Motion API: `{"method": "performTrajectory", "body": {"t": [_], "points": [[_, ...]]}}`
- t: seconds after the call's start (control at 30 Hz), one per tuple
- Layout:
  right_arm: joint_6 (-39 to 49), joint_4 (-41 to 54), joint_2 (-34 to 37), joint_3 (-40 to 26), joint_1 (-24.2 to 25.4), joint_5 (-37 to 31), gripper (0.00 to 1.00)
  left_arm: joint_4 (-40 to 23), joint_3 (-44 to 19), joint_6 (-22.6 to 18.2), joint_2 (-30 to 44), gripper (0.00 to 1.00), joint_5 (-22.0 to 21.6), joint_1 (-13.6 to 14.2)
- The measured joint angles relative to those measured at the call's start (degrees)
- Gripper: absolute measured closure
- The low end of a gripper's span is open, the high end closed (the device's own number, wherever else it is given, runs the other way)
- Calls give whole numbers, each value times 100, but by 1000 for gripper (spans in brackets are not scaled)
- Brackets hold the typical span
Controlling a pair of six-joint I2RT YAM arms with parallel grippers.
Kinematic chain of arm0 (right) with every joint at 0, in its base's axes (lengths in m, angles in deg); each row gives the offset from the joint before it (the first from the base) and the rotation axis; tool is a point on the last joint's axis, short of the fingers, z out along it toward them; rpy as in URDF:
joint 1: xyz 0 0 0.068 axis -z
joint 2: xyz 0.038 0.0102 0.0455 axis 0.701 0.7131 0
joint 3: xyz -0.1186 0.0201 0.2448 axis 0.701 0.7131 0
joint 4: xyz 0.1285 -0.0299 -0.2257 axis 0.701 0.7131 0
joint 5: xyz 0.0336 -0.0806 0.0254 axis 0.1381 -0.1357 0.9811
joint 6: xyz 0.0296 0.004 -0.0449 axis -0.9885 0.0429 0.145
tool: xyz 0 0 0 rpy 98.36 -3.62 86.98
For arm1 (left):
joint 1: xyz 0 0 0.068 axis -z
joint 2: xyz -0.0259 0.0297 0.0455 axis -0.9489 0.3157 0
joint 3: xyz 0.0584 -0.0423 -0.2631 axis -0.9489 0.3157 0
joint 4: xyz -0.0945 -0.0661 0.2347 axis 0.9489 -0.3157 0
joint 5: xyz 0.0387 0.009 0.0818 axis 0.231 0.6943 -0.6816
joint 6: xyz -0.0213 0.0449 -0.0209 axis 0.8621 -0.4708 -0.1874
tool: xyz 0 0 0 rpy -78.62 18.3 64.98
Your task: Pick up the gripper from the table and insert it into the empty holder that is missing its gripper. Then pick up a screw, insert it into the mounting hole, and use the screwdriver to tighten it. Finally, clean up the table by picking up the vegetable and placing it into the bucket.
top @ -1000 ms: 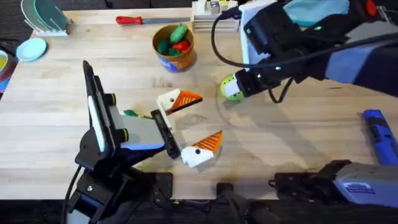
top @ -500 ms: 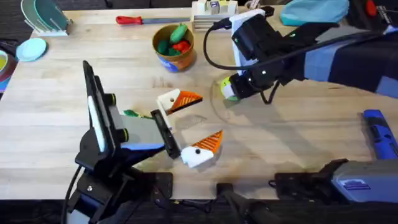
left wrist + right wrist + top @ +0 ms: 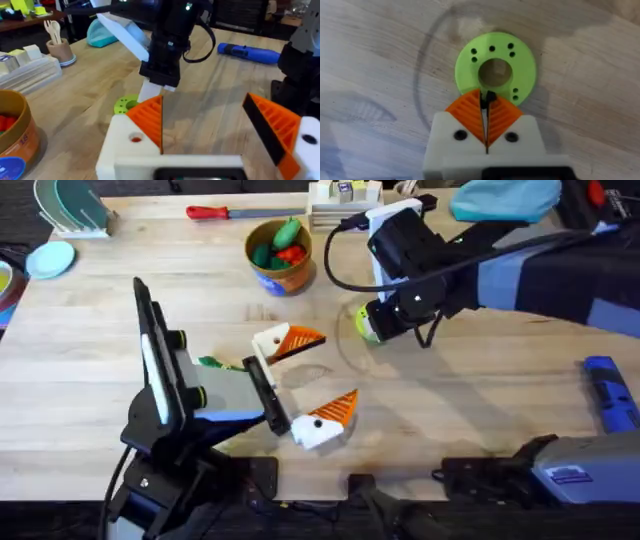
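While pressed together, the right claw (image 3: 487, 107) is held over a flat green ring disc (image 3: 496, 67)
Ribbed orange pads (image 3: 470, 115) pinch a small dark object; the left claw (image 3: 210, 135) is spread apart above the wooden counter (image 3: 480, 400)

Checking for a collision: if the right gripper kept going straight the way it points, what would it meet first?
The right gripper, jaws shut on a tiny dark piece, points down at the green ring disc. It would likely meet the disc's near rim first, though the height above it is unclear.
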State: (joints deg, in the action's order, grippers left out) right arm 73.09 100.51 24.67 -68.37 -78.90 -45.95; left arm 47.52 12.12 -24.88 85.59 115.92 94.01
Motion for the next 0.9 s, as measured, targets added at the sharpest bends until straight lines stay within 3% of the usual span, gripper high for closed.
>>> {"method": "performTrajectory", "body": {"t": [0.37, 0.7, 0.9], "points": [[9, 475, -66, -304, 2, -2, 996, 0, 0, 0, 2, 8, 1, 0], [120, 2095, -426, -2102, -74, -2, 996, 0, 0, 0, 0, 8, 1, 0], [126, 2865, -435, -3082, -609, 0, 996, 0, 0, 0, 0, 7, 1, 0]]}}
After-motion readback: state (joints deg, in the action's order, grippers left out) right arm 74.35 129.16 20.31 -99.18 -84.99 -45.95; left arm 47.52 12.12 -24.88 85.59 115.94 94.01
